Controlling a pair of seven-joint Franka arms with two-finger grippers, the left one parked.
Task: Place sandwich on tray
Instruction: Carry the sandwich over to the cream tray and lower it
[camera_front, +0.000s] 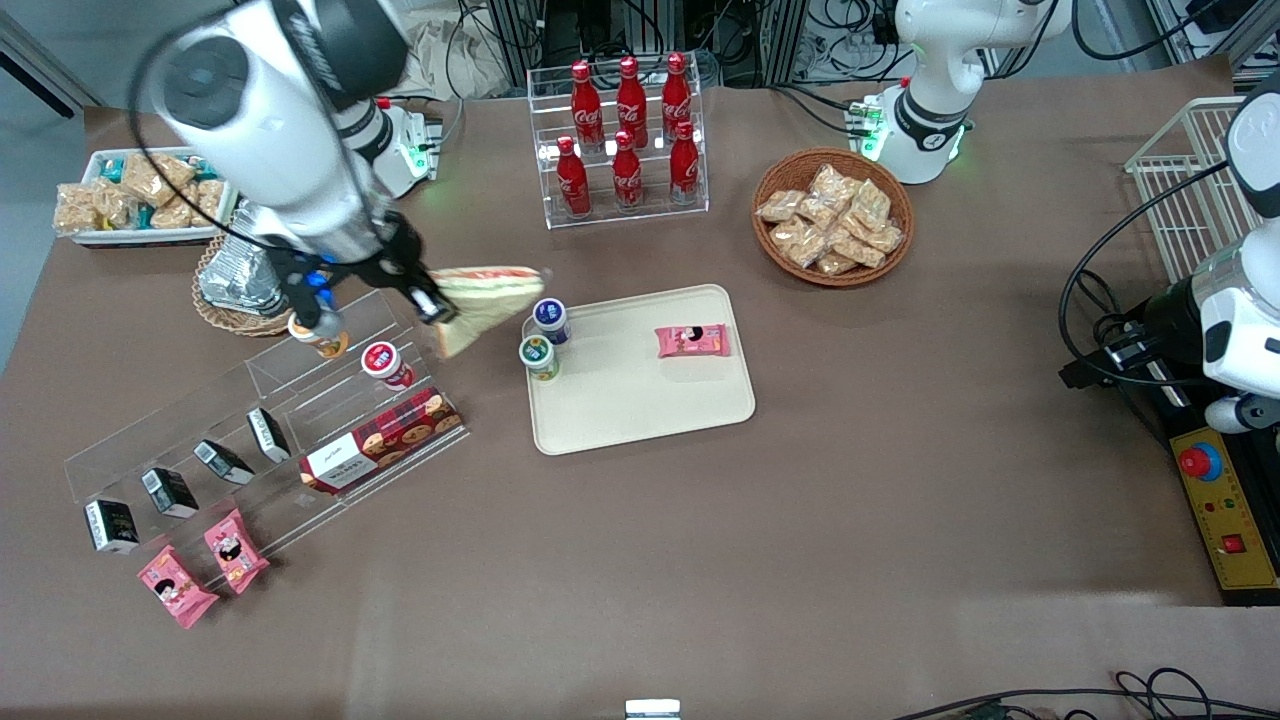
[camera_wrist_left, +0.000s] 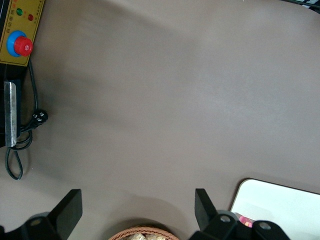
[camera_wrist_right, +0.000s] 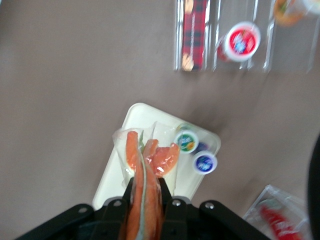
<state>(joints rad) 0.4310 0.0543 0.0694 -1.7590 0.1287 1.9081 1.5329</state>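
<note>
sandwich held above the bench, beside the tray

my end effector (camera_front: 437, 305) is clenched on the sandwich (camera_front: 487, 300), holding it in the air over the bench (camera_front: 800, 520), just off the tray (camera_front: 640, 400) edge nearest the working arm's end. in the wrist view my fingers (camera_wrist_right: 169, 197) pinch the wrapped wedge, red filling showing. beneath me stands a cup with a red lid (camera_front: 386, 364) and a red plaid biscuit box (camera_front: 382, 441), its label script too small to read. on the tray: a blue-lidded cup (camera_front: 551, 320), a green-lidded cup (camera_front: 539, 357), a pink snack packet (camera_front: 692, 341). farther from the front camera, red bottles (camera_front: 628, 130) read coca-cola.
</note>
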